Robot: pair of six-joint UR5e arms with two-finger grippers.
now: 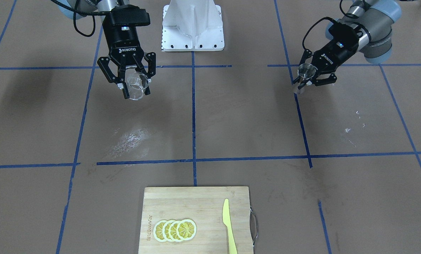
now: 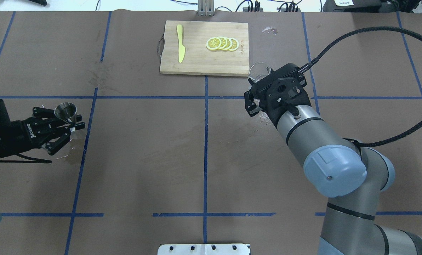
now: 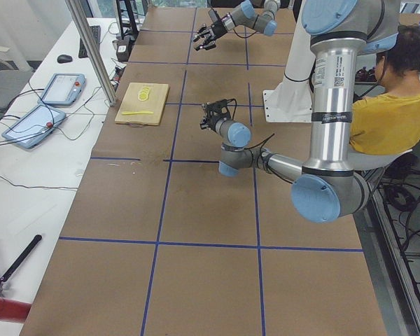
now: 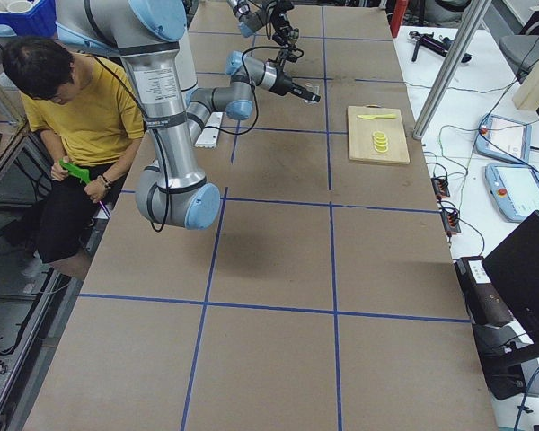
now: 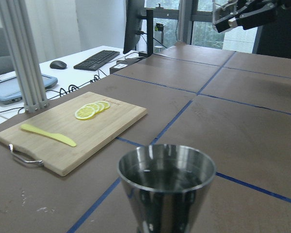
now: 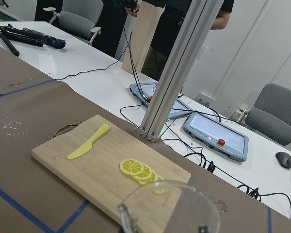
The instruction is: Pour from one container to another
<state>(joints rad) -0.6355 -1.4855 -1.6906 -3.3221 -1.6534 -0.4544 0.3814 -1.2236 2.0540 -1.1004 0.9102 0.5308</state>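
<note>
One clear glass beaker [image 1: 138, 85] is clamped in the right gripper [image 1: 134, 86] and one steel jigger [image 1: 306, 71], mouth up, in the left gripper [image 1: 312, 77] — well apart, right and left. At the far edge, one cutting board [image 1: 196, 203] bears one yellow knife [image 1: 228, 225] and four lemon slices [image 1: 175, 230]. The overhead view hides most of the beaker behind the wrist; the front view shows it whole.

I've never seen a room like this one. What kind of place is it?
Most likely a robot research lab, not a kitchen. Two grey robot arms work over a brown table taped into blue squares, and grey control tablets with red buttons lie on a white desk beside it.
</note>
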